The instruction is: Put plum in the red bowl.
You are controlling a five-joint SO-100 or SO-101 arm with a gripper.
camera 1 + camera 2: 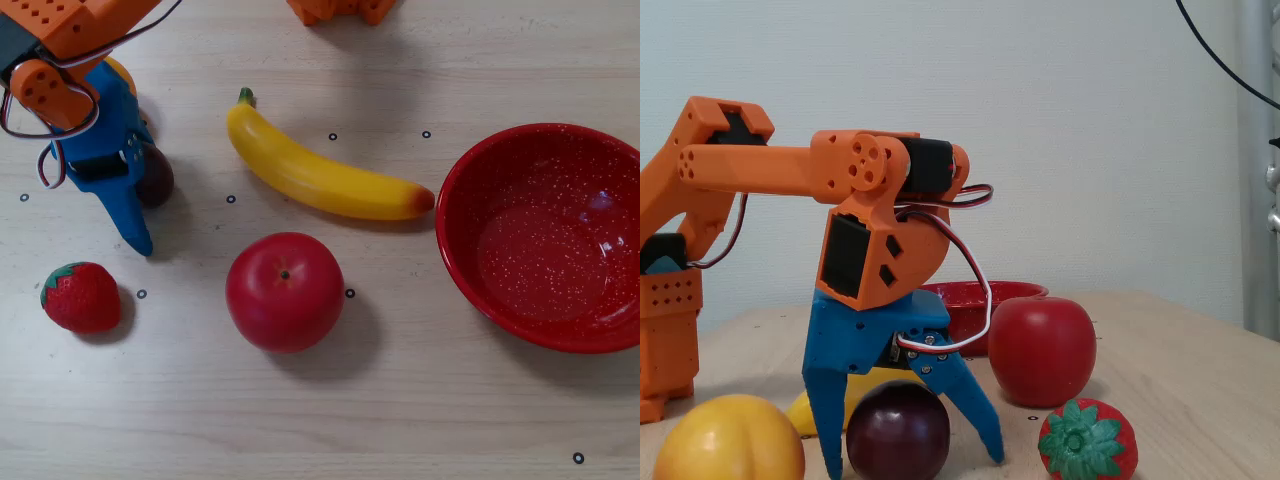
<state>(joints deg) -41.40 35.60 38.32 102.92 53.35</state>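
Front and centre in the fixed view sits the glossy dark purple plum (898, 431) on the table, between the spread blue gripper (915, 455) fingers, jaws released around it. Beside it: a yellow-orange round fruit (730, 440) and a red strawberry (1087, 440). Overhead, the speckled red bowl (470, 190) stands far right, well apart, past the yellow banana (320, 175) and red apple (285, 291).

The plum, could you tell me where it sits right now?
In the fixed view the plum sits on the table between the open gripper fingers, beside the orange.

Orange arm (790, 165) with blue pointed jaws, black servos, red-white-black cables
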